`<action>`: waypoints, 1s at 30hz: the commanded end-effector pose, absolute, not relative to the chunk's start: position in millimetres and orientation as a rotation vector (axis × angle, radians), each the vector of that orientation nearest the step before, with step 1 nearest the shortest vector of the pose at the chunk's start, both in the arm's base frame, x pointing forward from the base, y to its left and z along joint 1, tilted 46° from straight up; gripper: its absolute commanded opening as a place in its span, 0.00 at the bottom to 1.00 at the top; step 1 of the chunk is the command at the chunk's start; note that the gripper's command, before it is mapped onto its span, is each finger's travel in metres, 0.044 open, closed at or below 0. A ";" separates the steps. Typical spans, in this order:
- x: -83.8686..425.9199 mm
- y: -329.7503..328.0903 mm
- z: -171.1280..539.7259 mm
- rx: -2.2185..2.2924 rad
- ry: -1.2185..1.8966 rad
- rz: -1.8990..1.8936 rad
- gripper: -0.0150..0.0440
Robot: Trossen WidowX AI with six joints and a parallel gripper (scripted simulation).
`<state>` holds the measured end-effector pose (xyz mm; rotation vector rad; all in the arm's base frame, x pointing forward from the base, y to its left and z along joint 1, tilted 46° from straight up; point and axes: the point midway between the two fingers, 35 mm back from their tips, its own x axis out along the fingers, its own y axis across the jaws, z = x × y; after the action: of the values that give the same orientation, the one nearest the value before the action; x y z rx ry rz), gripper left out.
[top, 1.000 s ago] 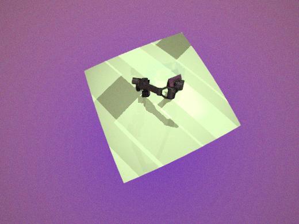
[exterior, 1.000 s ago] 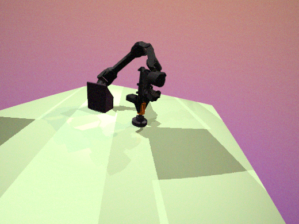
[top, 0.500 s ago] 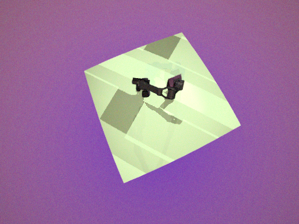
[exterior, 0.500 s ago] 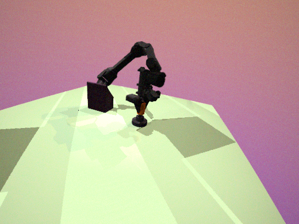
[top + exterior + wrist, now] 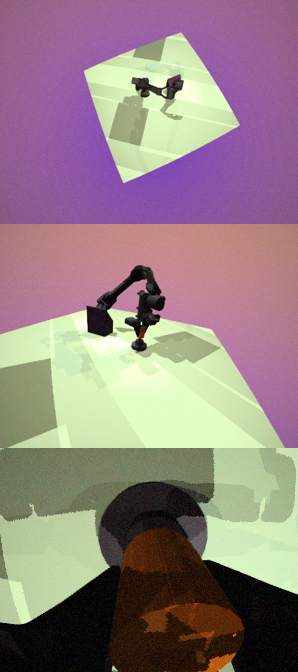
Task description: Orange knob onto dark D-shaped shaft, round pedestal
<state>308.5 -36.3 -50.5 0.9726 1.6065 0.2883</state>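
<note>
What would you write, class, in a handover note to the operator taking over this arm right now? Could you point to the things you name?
Gripper (image 5: 141, 332) (image 5: 161, 571): shut on the orange knob (image 5: 141, 332) (image 5: 172, 588), above the pedestal.
Round pedestal (image 5: 138, 346) (image 5: 111, 543): standing on the table, directly below the knob. Whether the knob's lower end touches the shaft is hard to tell.
Done: knob grasped and brought over the pedestal.
Left: line up the flat sides, push the knob fully down, let go. The shaft's flat side is not visible, so expect to find the angle by careful turning.
</note>
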 end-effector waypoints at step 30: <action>308.6 -34.3 -52.8 1.068 1.638 0.185 0.25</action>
<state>307.8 -34.1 -52.6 1.0661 1.6382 0.1865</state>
